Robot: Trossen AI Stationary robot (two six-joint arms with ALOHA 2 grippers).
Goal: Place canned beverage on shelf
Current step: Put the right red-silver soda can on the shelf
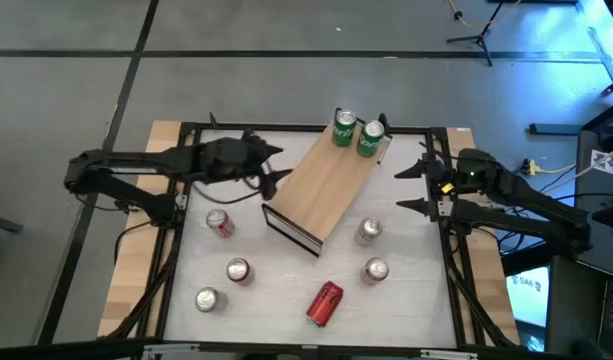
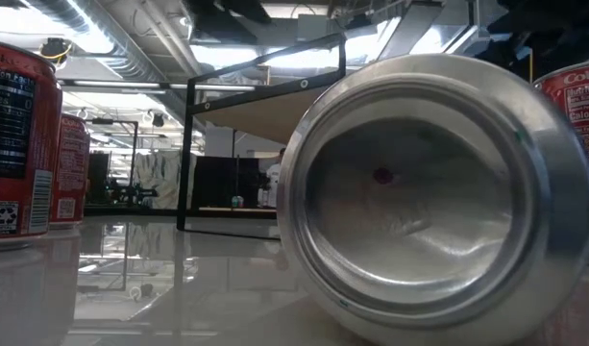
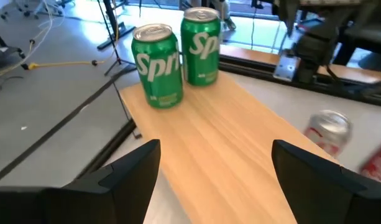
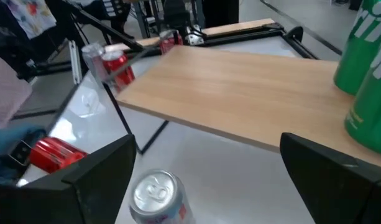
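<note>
— Lying on its side at the bench's near edge is the red can (image 1: 324, 303); that one's awkward, so I'd leave it for now.

— What's upright, then?

— Five red-and-silver cans. Near the bench's right edge stands a silver-topped can (image 1: 369, 232), just beside the shelf (image 1: 326, 188), and it's the closest to my right gripper (image 1: 418, 186). That gripper hangs over the right edge, fingers spread wide, nothing in them.

— And the left?

— My left gripper (image 1: 279, 167) hovers at the shelf's left side, partly open and also empty, looking down the board.

— Space on the shelf?

— Two green cans (image 1: 357, 133) stand abreast at its far end, by the bench's far edge. All the wood nearer than them is bare.

— So how would you do it?

— I judge the right arm should come down square over the silver-topped can, close around its middle, lift clear of the shelf's dark frame, then set it upright just short of the green pair without nudging them.
</note>
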